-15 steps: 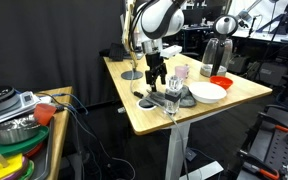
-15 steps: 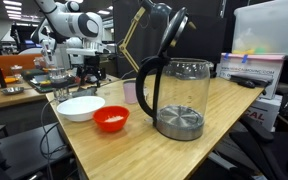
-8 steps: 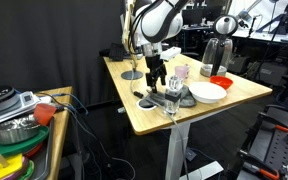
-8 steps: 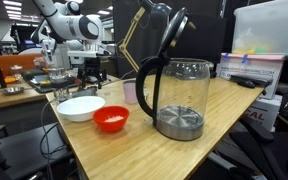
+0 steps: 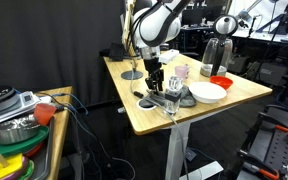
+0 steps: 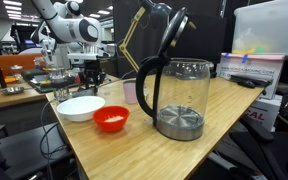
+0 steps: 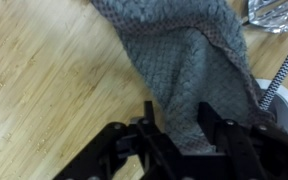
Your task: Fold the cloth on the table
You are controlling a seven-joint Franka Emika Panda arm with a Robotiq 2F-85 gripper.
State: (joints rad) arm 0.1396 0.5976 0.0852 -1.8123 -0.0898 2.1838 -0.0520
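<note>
The grey cloth (image 7: 184,50) lies on the light wood table (image 5: 149,125), filling the upper middle of the wrist view. In an exterior view it shows as a grey patch (image 5: 181,97) beside the white bowl (image 5: 208,91). My gripper (image 7: 176,118) is low over the cloth's near end. Its two black fingers stand apart with cloth between them. In both exterior views the gripper (image 5: 155,80) (image 6: 89,76) points straight down close to the tabletop.
A clear glass (image 5: 171,103), a small black disc (image 5: 144,102), a red bowl (image 5: 221,81) and a kettle (image 5: 220,55) share the table. The big glass kettle (image 6: 179,95) fills an exterior view. A lower surface with pots (image 5: 14,125) stands beside the table.
My gripper has come down a little toward the cloth. Nothing else has moved.
</note>
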